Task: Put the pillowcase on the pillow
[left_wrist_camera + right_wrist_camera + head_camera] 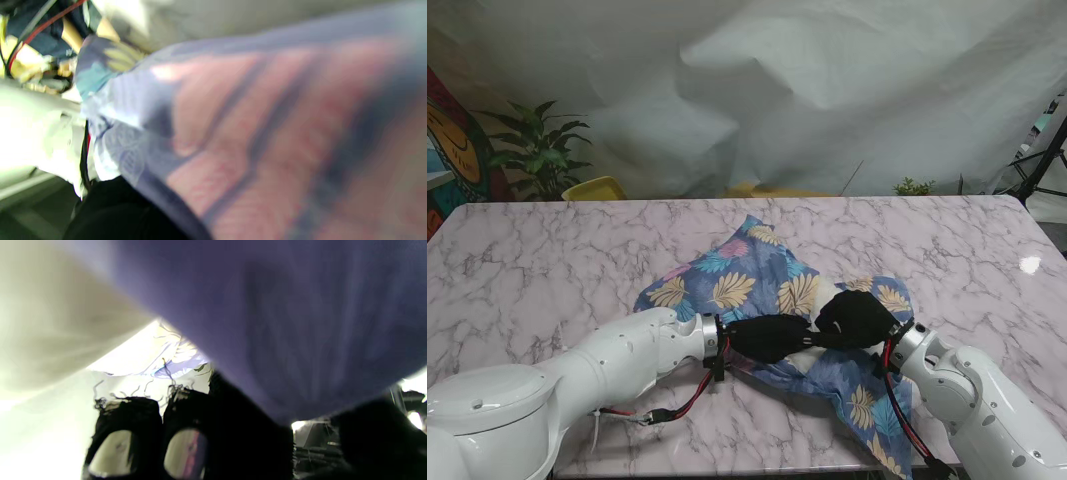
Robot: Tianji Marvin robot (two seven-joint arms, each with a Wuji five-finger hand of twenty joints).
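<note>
Pillowcase (737,283), blue with big leaf prints, lies crumpled near the middle of the bench (547,250), its open end turned toward the robot. White pillow (812,345) shows as a broad stretch at that mouth, squeezed between the two black-gloved hands. Most of the pillow looks to be inside already, so I'd judge the job well along; what is left is tucking in the broad white stretch still outside and drawing the loose flap (867,400) over it, then smoothing the lot.

The left robot hand (767,337) lies stretched along the mouth with fabric under it; whether its fingers are pinching cloth I can't tell. The right robot hand (857,318) is bunched at the opening with blue cloth under its fingers (186,446), seemingly gripping the pillowcase edge.

Beyond the bench hangs a pale sheet backdrop (827,90), with a potted plant (532,150) at the far left. The hanging flap and the red cable (692,395) near the left wrist could snag.
</note>
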